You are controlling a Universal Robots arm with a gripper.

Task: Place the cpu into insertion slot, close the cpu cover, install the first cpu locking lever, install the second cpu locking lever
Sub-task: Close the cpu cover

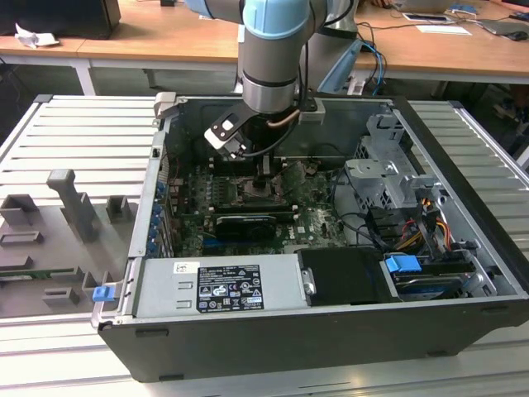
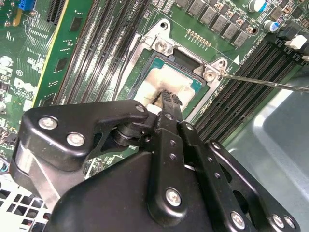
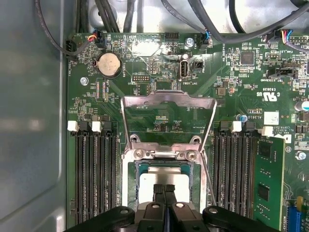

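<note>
Holding the gripper point(image 3: 164, 189) low inside the case point(image 1: 331, 347), tips poised at the cpu point(image 3: 147, 180).

Risking most, on this reading, an off-centre push: pressing one edge of the cpu, tipping it in the slot point(image 3: 127, 179), possibly harming the contacts beneath. Risking too a sideways drag of the tips, scuffing the pale top or nudging the chip out of its seat.

Leaving the cover point(image 3: 169, 99) swung open on its hinge at the slot's edge, framing bare board point(image 3: 231, 72) through its window. Leaving also a thin lever point(image 2: 270, 83) sticking out free across the memory slots point(image 2: 231, 104). Courting a snag on either with the broad black linkage while working this close.

Keeping the fingers point(image 2: 166, 96) pinched fully together, showing no gap, clasping nothing. Resting the tips on, or just above, the pale top near its middle, without making contact plain enough for calling it.

Showing the cpu lying within the slot's silvery rim, seemingly level, flanked by two banks of memory slots.
</note>
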